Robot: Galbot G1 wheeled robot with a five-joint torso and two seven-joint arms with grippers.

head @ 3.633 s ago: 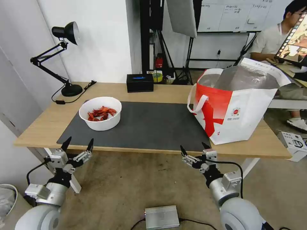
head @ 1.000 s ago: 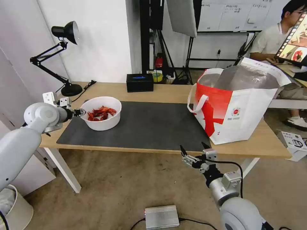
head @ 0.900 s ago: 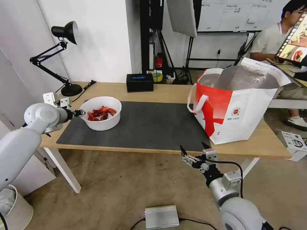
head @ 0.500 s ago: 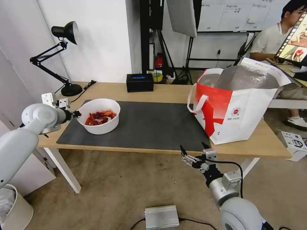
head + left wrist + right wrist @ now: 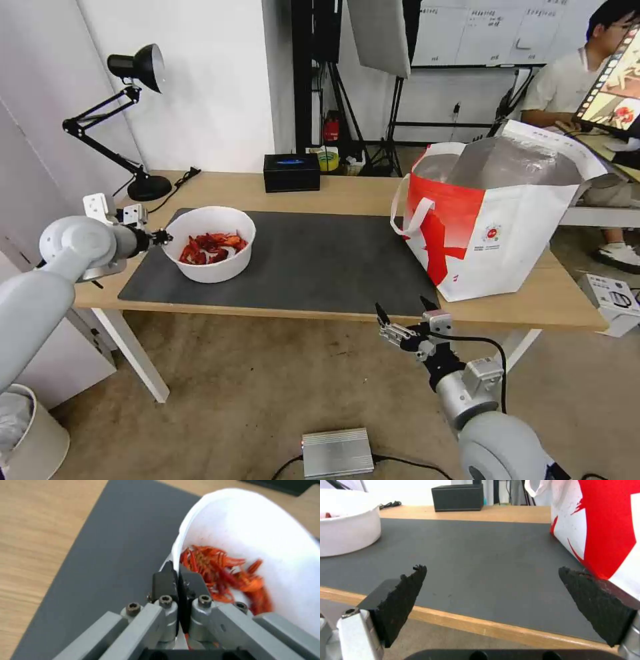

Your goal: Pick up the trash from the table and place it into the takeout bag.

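Observation:
The trash in view is a white bowl [image 5: 211, 255] of red crayfish shells, tilted and lifted a little over the left part of the dark grey mat [image 5: 313, 267] on the table [image 5: 347, 190]. My left gripper [image 5: 162, 237] is shut on the bowl's left rim; the left wrist view shows its fingers [image 5: 165, 581] pinching the white rim [image 5: 181, 540] beside the red shells [image 5: 226, 575]. The takeout bag [image 5: 497, 220] stands open at the table's right end. My right gripper [image 5: 403, 313] hangs open at the table's front edge, and its wrist view shows the bowl [image 5: 346, 535] and bag [image 5: 606, 525].
A black box [image 5: 291, 172] sits at the table's back edge. A black desk lamp [image 5: 137, 120] stands at the back left corner. A silver box [image 5: 337, 453] lies on the floor in front. A person sits behind the bag at the far right.
The left arm moved from in front of the table to the bowl's left rim and shut on it. In the last second the bowl tipped and lifted slightly. The right arm has not moved.

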